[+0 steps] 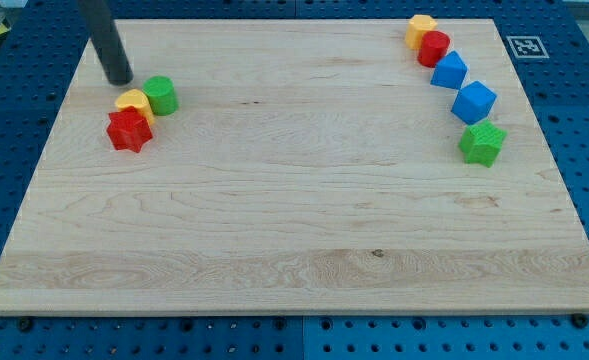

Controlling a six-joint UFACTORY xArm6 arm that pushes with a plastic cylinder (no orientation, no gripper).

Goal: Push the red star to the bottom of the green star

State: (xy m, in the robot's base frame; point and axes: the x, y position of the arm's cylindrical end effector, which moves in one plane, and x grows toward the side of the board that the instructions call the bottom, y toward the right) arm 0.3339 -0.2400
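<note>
Sitting upper left, your tip (120,79), a jawless rod, is just above-left of red star (129,130); green star (482,143) far right.

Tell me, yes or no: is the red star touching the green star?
No: the red star sits at the view's left beside a yellow block, while the green star is far right.

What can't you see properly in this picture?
- Camera view: the dark rod's upper part is cut off by the view's top; my tip shows, up-left of the green round block.
- The yellow block is partly hidden behind the red star block, so its shape is unclear.
</note>
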